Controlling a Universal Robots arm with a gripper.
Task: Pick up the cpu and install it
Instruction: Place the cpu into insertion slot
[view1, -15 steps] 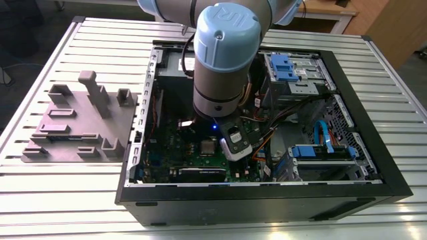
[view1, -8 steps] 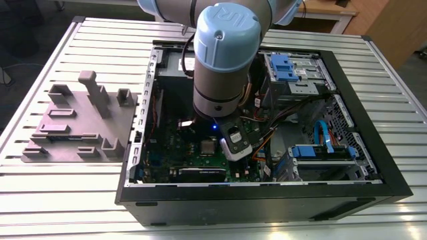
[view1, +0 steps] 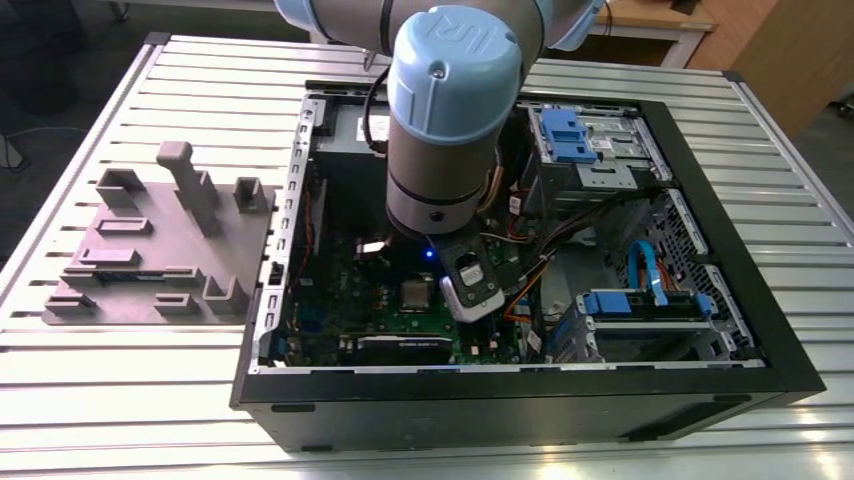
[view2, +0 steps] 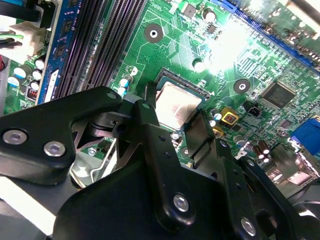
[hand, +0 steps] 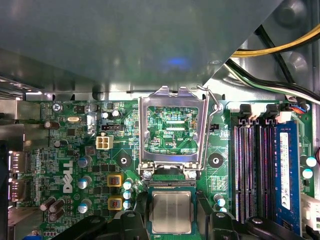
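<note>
The cpu (hand: 171, 212) is seen lying in the motherboard socket (hand: 170, 183), the retention frame (hand: 143, 130) raised. The gripper (hand: 171, 205) is closed on the chip, 1 finger at each side of it. Should it be seated askew or nudged, socket pins could be bent.

From my station, the arm (view1: 450, 110) enters at the top of the exterior view and bends straight down, with its pale blue-capped joint (view1: 454, 55) facing the camera. The grey wrist (view1: 430, 210) below it points vertically downward, and a small blue light (view1: 430, 252) glows at its lower edge. Under that, the gripper (view2: 176, 119) hangs low. In both wrist views I see its two black fingers (view2: 146, 112) (hand: 142, 210) closed on the chip between them, their tips level with one another.
</note>
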